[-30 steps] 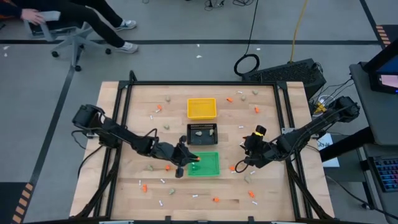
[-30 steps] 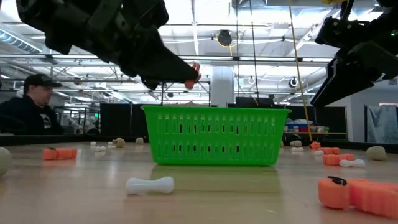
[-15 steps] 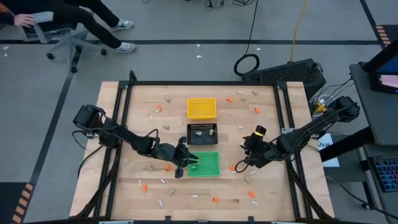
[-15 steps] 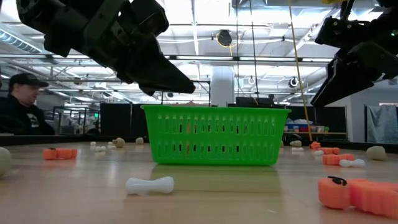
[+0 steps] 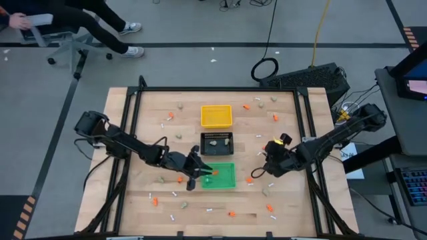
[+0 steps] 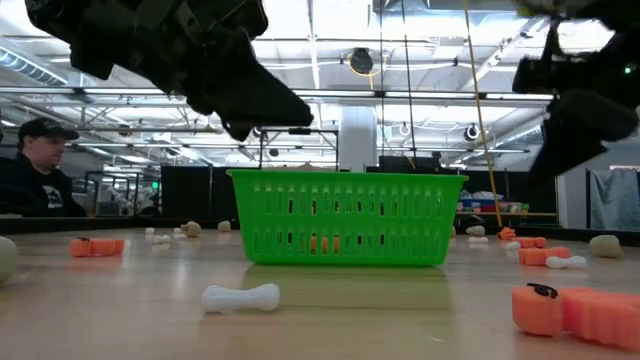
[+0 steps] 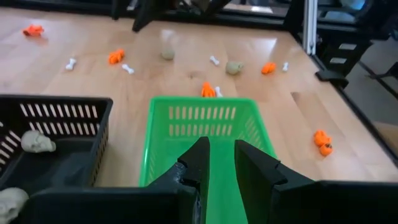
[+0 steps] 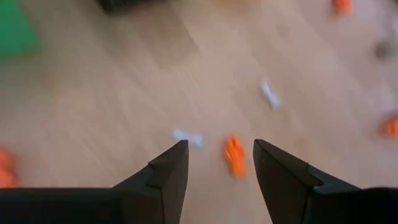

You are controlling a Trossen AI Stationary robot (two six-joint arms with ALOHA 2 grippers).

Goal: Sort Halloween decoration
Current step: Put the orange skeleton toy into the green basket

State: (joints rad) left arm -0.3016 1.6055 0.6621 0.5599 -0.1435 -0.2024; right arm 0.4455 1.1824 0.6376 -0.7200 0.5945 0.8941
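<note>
My left gripper (image 7: 222, 155) hangs open and empty over the near-left rim of the green tray (image 7: 202, 102), a little above it (image 6: 296, 112). One orange bit (image 6: 318, 243) lies inside that tray, on its floor. My right gripper (image 8: 221, 158) is open to the right of the green tray (image 5: 227, 175), pointing down at the table. It holds nothing. Below its fingers lie an orange bit (image 8: 234, 155) and a thin white stick (image 8: 188, 137), both flat on the wood. Further orange bits, white sticks and beige-grey lumps are scattered over the table.
A black tray (image 5: 217, 142) holding beige-grey lumps (image 7: 37, 142) stands just beyond the green one, and a yellow tray (image 5: 216, 115) beyond that. A white stick (image 6: 241, 296) and orange bits (image 6: 570, 310) lie near the table's front. A person (image 6: 40, 170) sits beyond the table's left.
My left gripper has opened above the green tray and let go of an orange bit. That bit has fallen and now lies on the tray's floor. My right gripper has rolled and tipped further down over the orange bit on the table.
</note>
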